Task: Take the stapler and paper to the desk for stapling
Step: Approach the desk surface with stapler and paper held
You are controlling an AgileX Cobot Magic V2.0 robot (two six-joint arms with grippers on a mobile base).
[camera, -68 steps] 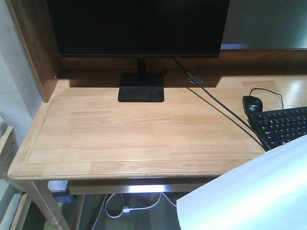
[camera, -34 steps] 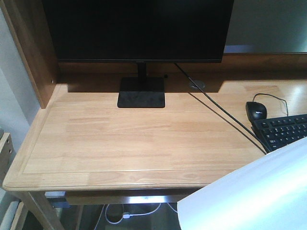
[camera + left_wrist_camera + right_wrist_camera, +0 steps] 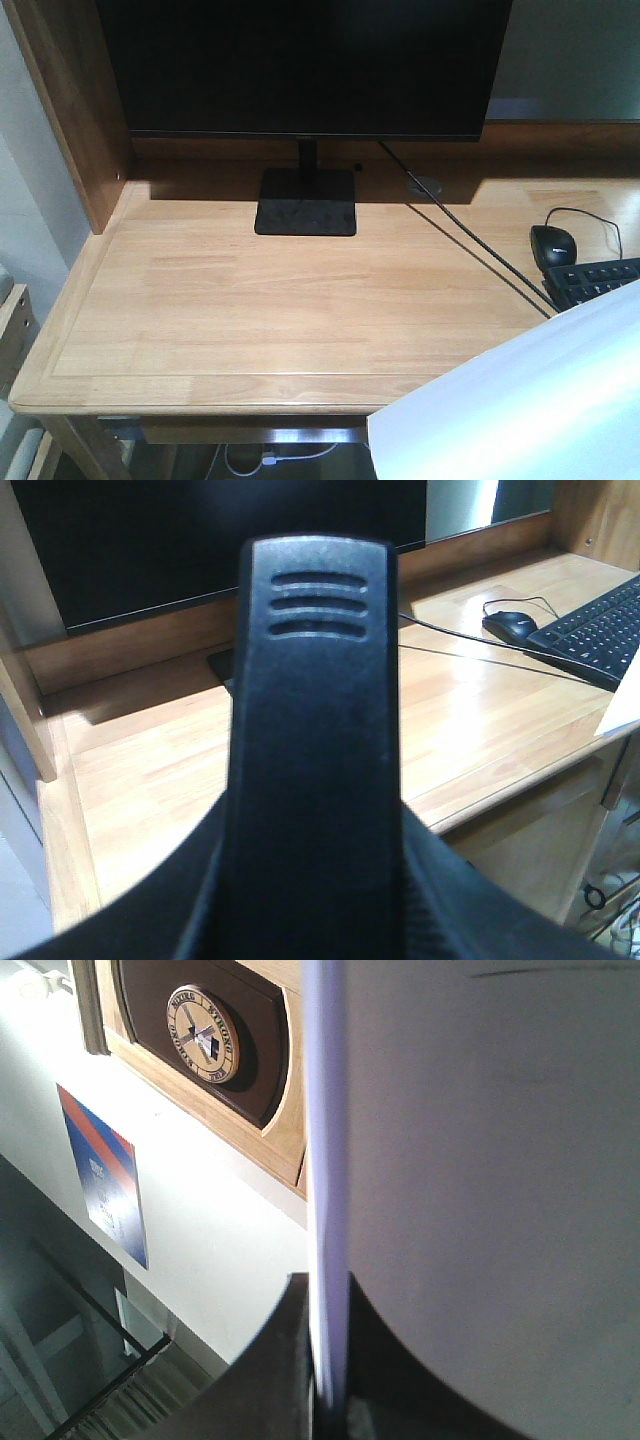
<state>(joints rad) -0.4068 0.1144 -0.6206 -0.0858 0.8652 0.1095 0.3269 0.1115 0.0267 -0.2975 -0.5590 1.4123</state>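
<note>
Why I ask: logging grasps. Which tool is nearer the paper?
Right. The right tool is clamped on the paper at its edge. The left arm's camera, facing the desk, sees only a paper corner at its far right.

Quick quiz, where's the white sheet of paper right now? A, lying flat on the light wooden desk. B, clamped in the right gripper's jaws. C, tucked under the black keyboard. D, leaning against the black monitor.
B: in the right wrist view the white sheet of paper runs edge-on down between the dark jaws of the right gripper, which are closed against it.
</note>
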